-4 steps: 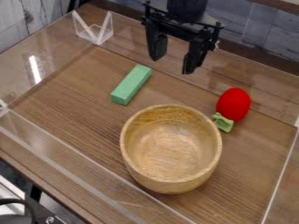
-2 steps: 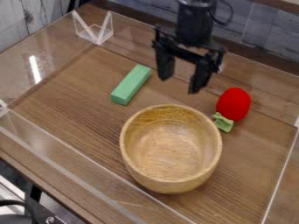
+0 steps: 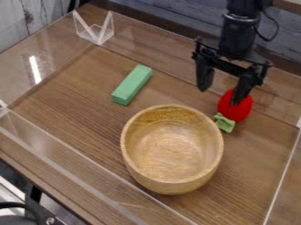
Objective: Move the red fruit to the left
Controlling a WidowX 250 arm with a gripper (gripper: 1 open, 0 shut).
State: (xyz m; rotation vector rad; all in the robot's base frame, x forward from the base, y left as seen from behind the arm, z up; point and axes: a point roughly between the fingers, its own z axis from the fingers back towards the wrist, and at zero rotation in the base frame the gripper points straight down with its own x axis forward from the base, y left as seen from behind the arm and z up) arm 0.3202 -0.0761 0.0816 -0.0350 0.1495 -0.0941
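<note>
Gripper (image 3: pixel 224 81) is hovering above the red toy strawberry (image 3: pixel 235 107), its jaws standing wide open. The strawberry is lying on the wooden table (image 3: pixel 65 114), near the upper right rim of the round wooden bowl (image 3: pixel 172 163), its green leafy end pointing toward the bottom of the view. The green rectangular block (image 3: pixel 132 84) is lying beyond the bowl, toward the upper left. The clear angular object (image 3: pixel 94 30) is standing near the table's far left corner.
</note>
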